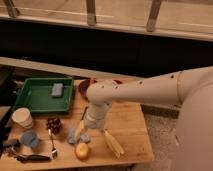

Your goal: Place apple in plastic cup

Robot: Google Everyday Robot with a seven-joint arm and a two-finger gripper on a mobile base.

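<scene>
Camera view looks down on one wooden surface (127,125) that fills the lower left of the frame. One white arm (150,90) reaches in from the right edge and bends down at an elbow near the centre. Its pincer (81,131) hangs low over the middle of the surface, and it is wide open.

One apple (82,150) lies on the wood near the bottom edge, just below the pincer and apart from it. One light-blue cup (29,138) stands at lower left, well apart from the apple. One fork (52,145) lies between the two.

One cream-white tub (22,117) stands above the cup. One dark grape cluster (53,124) sits to the right of the tub. One banana (113,142) lies right of the apple, slanting toward the lower right. One green tray (30,95) lies at upper left and holds one grey sponge (57,90). One red bowl (84,89) shows partly behind the elbow
</scene>
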